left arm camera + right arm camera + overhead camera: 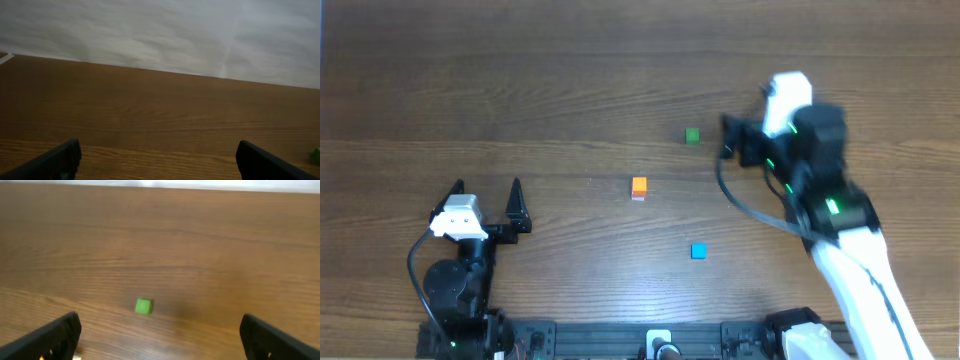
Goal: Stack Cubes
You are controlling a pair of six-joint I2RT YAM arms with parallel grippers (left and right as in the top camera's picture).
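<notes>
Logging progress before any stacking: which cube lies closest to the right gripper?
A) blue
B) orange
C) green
C: the green cube lies just ahead of the open right gripper in its wrist view, while the orange cube and blue cube sit farther off in the top view.

The left gripper (487, 195) is parked at the near left, fingers spread wide. The right gripper (728, 138) is stretched out far right, pointed forward, fingers parted.
</notes>
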